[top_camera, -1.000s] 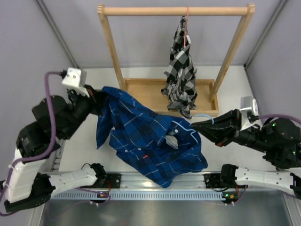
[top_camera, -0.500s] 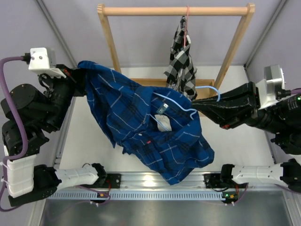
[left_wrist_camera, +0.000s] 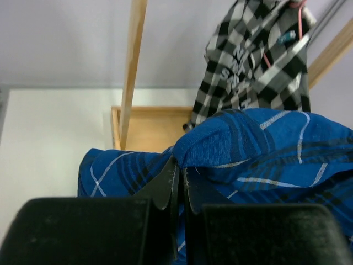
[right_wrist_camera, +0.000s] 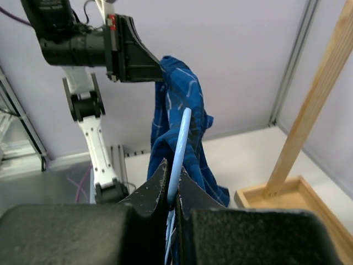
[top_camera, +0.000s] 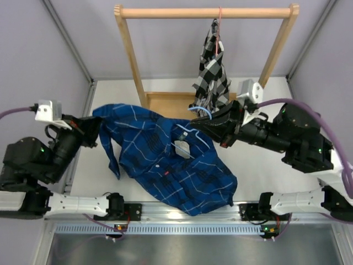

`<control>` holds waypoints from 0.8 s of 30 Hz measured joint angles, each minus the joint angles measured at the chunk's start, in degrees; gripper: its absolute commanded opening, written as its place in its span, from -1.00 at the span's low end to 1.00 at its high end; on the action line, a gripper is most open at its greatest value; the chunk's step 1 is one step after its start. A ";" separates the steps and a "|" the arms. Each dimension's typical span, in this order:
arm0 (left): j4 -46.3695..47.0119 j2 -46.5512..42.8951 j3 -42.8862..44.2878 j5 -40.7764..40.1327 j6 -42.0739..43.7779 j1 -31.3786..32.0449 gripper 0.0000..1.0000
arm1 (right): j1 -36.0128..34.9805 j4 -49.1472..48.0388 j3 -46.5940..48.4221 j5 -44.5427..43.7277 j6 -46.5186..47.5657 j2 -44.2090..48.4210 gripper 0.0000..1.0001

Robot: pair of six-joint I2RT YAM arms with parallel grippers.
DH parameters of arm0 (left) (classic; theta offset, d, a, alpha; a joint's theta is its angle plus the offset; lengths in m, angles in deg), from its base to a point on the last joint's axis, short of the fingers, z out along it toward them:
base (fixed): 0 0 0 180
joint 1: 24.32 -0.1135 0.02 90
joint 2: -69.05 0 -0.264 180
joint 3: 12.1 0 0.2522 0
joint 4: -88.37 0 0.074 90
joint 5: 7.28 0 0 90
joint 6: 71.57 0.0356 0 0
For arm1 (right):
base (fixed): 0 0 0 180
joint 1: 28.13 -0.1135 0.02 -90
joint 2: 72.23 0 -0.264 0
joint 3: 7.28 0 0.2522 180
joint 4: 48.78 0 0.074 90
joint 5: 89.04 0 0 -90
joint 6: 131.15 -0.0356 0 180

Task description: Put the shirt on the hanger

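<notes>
Two tools share the load. The shirt (top_camera: 165, 160) hangs from the left tool (top_camera: 95, 127), which is clenched on a fold of its cloth, and stretches across to the right tool (top_camera: 201, 130), clamped on the hanger (top_camera: 202, 110). In the last half second both arms have dropped and the right one has swung in, so the cloth sags nearer the worktop (top_camera: 110, 91). We judge one hanger arm is inside the collar, with the left-tool side shoulder still to seat.

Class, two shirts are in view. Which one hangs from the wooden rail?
The black-and-white checked shirt hangs from the wooden rail. The blue plaid shirt is off the rail, pinched in the left gripper.
</notes>
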 measured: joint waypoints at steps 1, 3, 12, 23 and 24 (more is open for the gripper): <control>-1.29 -2.32 -3.08 -0.98 -2.64 2.08 -0.87 | -0.02 -0.46 -2.78 -0.35 0.09 1.11 -1.00; -3.89 -6.62 -7.48 -2.54 -6.56 6.56 -0.41 | -0.02 -0.98 -7.96 -1.05 0.15 3.19 -1.00; -6.62 -5.38 -10.93 -12.85 -12.33 14.78 0.96 | -0.04 -2.40 -18.64 -6.67 -0.33 6.29 -1.00; 22.93 11.08 -20.35 4.17 15.85 8.66 0.94 | -0.07 -2.49 -23.98 -16.68 -1.99 11.37 -1.00; 22.88 14.12 -18.43 8.92 15.96 4.31 0.94 | -0.07 -2.58 -24.85 -18.01 -1.97 11.93 -1.00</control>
